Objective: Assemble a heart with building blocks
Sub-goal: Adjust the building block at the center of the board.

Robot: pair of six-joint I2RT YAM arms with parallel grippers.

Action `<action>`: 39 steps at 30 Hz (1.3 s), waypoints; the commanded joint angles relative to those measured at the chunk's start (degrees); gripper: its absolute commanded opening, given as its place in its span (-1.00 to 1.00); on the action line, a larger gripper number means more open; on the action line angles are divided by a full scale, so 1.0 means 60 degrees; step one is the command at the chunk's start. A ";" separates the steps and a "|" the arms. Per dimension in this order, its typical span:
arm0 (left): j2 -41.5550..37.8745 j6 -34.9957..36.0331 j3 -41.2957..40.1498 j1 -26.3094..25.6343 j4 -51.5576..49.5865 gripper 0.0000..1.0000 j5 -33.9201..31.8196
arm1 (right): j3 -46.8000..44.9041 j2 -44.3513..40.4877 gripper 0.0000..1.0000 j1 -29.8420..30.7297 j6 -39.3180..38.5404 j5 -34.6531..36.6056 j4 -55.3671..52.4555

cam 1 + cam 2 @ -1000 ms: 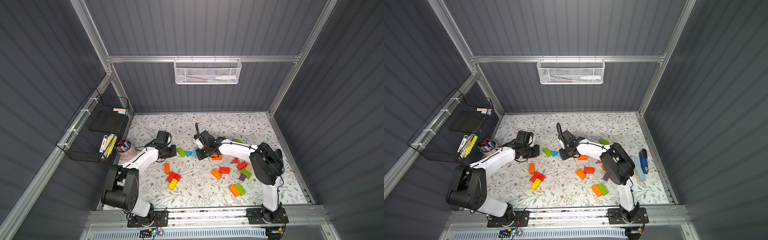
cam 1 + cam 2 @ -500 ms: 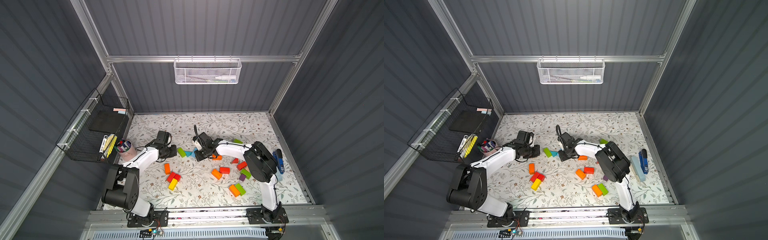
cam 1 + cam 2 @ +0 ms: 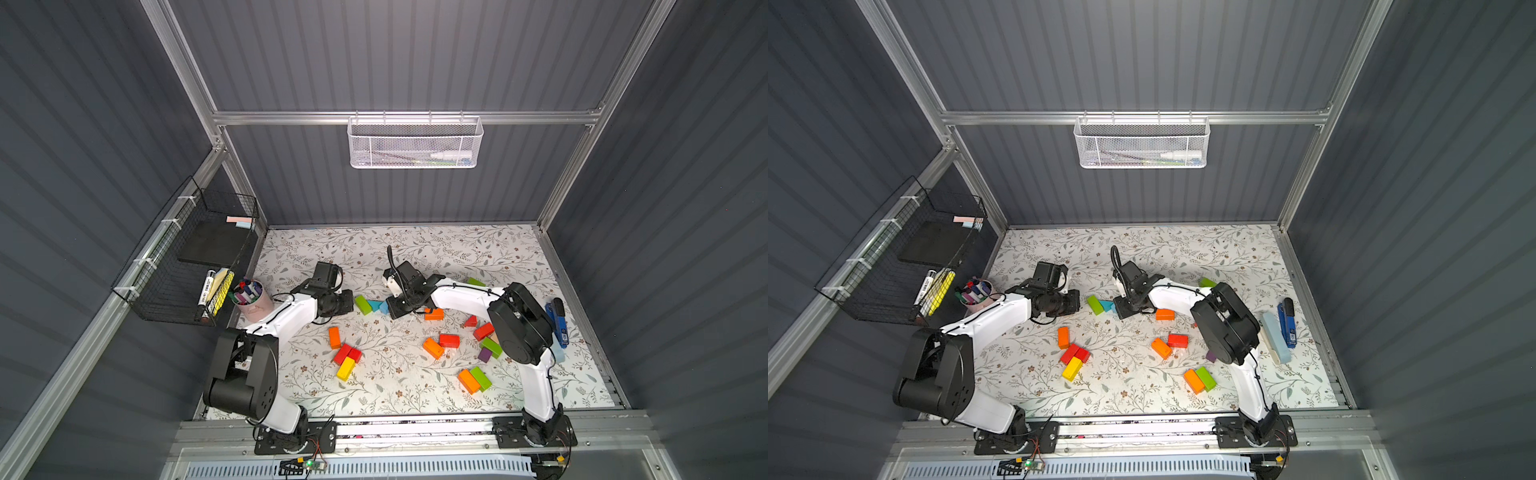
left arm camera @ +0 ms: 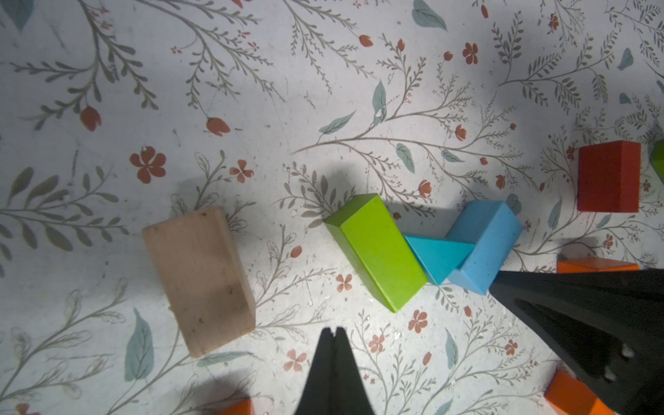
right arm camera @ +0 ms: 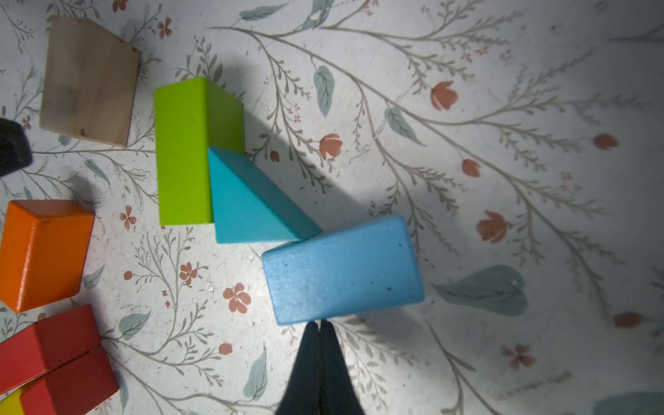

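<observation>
Now three of the building blocks meet at mid-table: a green brick [image 5: 187, 151] on the left, a teal wedge [image 5: 248, 204] flush against its side, and a blue brick [image 5: 341, 269] on the right, its edge touching the wedge's tip. Your right pincer [image 5: 319, 325], shut tight and holding nothing, has its tips against the blue brick's long side, near one end.

Over the past second that pincer has crept left, up to the brick. The arm's elbow has swung left with it, uncovering the blue stapler [image 3: 557, 320] by the table's right edge. Whether the brick itself slid is too small to tell in the earlier views.

Judged from this, you are nudging rather than lifting. The push closes the blue brick onto the wedge so that green and blue splay like a V, possibly the heart's point.

Your left pincer [image 4: 334, 330], likewise shut and empty, stands just left of the green brick without touching it. A tan brick [image 4: 199, 280] lies beside it, and that arm looks unmoved.

Most of the work remains. A red-and-yellow cluster [image 3: 343, 353] sits nearer, and orange, red, green and purple pieces lie scattered toward the right of the floral table [image 3: 415, 249].
</observation>
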 commanded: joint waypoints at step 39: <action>-0.0031 0.0646 0.0109 0.0544 -0.0511 -0.93 0.0658 | 0.4663 0.2627 -0.75 0.0161 -0.2384 -0.1566 -0.1416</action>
